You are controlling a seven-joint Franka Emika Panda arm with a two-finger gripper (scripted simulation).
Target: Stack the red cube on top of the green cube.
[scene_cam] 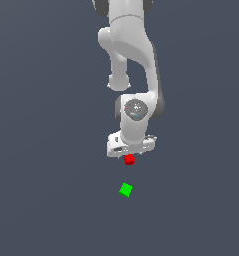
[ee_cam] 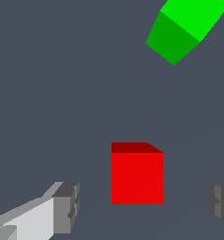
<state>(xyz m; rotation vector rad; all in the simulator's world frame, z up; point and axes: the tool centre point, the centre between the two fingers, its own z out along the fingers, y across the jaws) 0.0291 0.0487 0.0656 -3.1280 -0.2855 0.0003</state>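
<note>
Stacking has not begun. The open claw [ee_cam: 140, 206] sits around the red cube [ee_cam: 137, 177], not squeezing it yet. The green cube [ee_cam: 181, 28] waits nearby, nothing on top.

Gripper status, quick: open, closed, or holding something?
Gripper: open, holding nothing. The red cube sits between its fingers with gaps on both sides; the green cube lies apart.

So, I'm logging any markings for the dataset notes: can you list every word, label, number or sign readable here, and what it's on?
None readable in either view.
Red cube: plain faces.
Green cube: plain faces.
Arm: a speckled round patch on the wrist, too blurred to read as text.
End effector: no markings visible.
</note>
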